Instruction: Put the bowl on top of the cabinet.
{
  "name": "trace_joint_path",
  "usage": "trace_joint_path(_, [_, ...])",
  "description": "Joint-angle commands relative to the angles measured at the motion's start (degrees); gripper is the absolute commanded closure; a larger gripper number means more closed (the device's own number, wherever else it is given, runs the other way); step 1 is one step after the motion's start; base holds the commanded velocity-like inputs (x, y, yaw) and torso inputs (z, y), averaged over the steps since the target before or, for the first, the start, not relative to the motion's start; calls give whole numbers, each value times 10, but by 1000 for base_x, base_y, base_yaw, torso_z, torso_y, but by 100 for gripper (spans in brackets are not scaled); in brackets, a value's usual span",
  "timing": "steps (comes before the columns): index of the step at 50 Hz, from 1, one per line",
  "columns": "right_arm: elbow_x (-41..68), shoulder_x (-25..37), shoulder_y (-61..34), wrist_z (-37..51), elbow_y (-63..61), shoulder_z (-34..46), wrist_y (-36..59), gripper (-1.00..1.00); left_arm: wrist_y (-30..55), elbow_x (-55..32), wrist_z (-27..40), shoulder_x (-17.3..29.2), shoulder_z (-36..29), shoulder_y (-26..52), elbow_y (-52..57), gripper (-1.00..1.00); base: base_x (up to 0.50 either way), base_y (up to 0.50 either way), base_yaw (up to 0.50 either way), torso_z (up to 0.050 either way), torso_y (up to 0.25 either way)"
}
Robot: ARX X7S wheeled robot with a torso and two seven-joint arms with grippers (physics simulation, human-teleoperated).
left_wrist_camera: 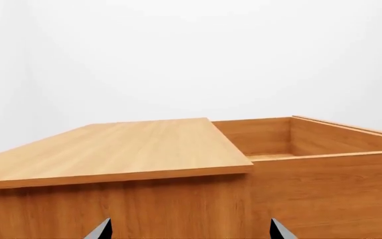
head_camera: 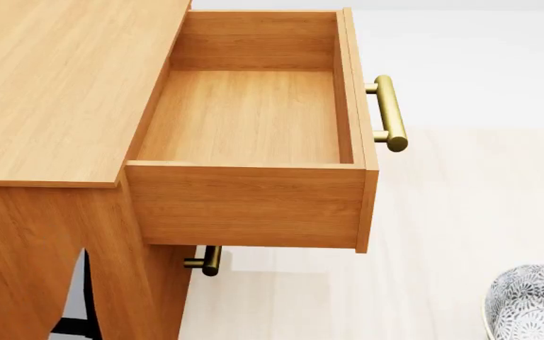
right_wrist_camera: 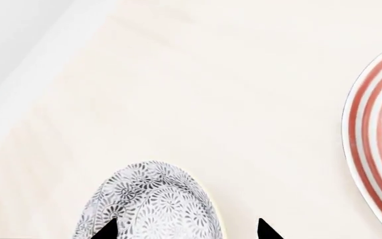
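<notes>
The bowl (right_wrist_camera: 152, 201), white with a dark floral pattern, rests on the pale floor; it also shows at the head view's lower right corner (head_camera: 534, 304). My right gripper (right_wrist_camera: 187, 230) is open just above it, with one fingertip (right_wrist_camera: 108, 230) over the bowl's patterned surface and the other beyond its rim, over the floor. The cabinet (head_camera: 54, 85) is honey-brown wood with a flat bare top (left_wrist_camera: 118, 147). My left gripper (left_wrist_camera: 191, 231) is open, facing the cabinet's side below the top edge. Only part of the left gripper shows in the head view.
The cabinet's top drawer (head_camera: 253, 117) stands pulled out and is empty inside, its brass bar handle (head_camera: 391, 113) sticking out. A second brass handle (head_camera: 207, 261) shows below it. A white plate with red rings (right_wrist_camera: 377, 144) lies on the floor near the bowl.
</notes>
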State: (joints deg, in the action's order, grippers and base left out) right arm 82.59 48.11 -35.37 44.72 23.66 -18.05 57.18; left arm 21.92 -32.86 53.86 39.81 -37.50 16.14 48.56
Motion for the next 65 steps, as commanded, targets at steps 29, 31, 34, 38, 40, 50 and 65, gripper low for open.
trace_joint_path(29, [-109, -40, -24, -113, 81, 79, -47, -100, -21, 8, -23, -17, 5, 1, -36, -100, 0, 0, 0, 0, 0])
trace_joint_path(31, [-111, -41, -21, -116, 82, 78, -51, -100, -20, 8, -22, -17, 5, 2, -36, -100, 0, 0, 0, 0, 0])
trace_joint_path(34, [-117, -44, -18, -125, 89, 82, -58, -100, -19, 8, -21, -16, 6, 1, -34, -100, 0, 0, 0, 0, 0])
trace_joint_path(38, [-122, -46, -17, -133, 96, 87, -62, -100, -20, 9, -21, -16, 5, 1, -36, -100, 0, 0, 0, 0, 0])
trace_joint_path(40, [-126, -47, -20, -138, 100, 92, -63, -100, -20, 10, -22, -16, 5, 1, -36, -100, 0, 0, 0, 0, 0])
trace_joint_path(50, [-141, -54, -22, -164, 119, 104, -81, -100, -20, 10, -21, -16, 4, -1, -37, -100, 0, 0, 0, 0, 0])
trace_joint_path(65, [-160, -67, -32, -183, 145, 122, -94, -100, -21, 11, -20, -14, 5, -1, -39, -100, 0, 0, 0, 0, 0])
